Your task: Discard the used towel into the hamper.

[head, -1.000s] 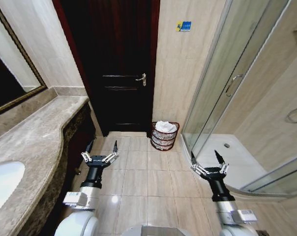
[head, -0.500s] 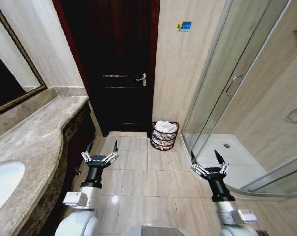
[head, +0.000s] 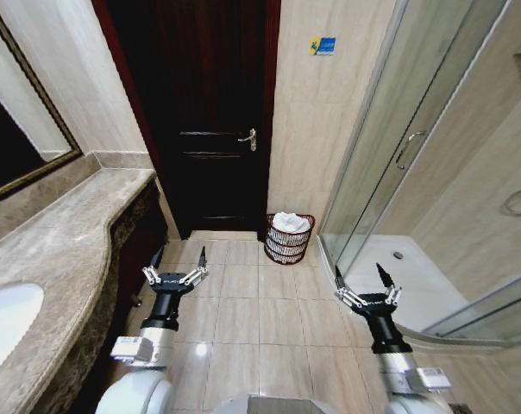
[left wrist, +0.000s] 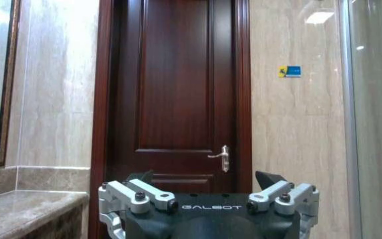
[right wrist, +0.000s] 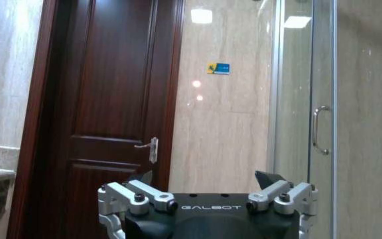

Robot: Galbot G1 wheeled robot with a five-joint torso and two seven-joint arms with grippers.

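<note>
Two grippers hang low in the head view, both empty with fingers spread wide: the left gripper (head: 180,260) at lower left beside the marble counter (head: 62,250), the right gripper (head: 364,279) at lower right in front of the shower's glass enclosure (head: 390,147). Neither has moved over the last second, and the whole picture sits just as it did, so the robot appears to be standing still.

Farther back, at the centre of the frame, the hamper (head: 289,245) stands on the tiled floor against the wall, between the dark door (head: 200,112) and the shower glass. The towel (head: 290,222), white and bunched, lies inside it and rises a little above the rim. With the towel already in the basket, both tools empty, and nothing shifting, the task looks finished, or at most in a closing pause.

As for writing, each wrist view shows "GALBOT" on the gripper body. High on the wall is a small blue and yellow sign (head: 323,46); its text is too small to read.
</note>
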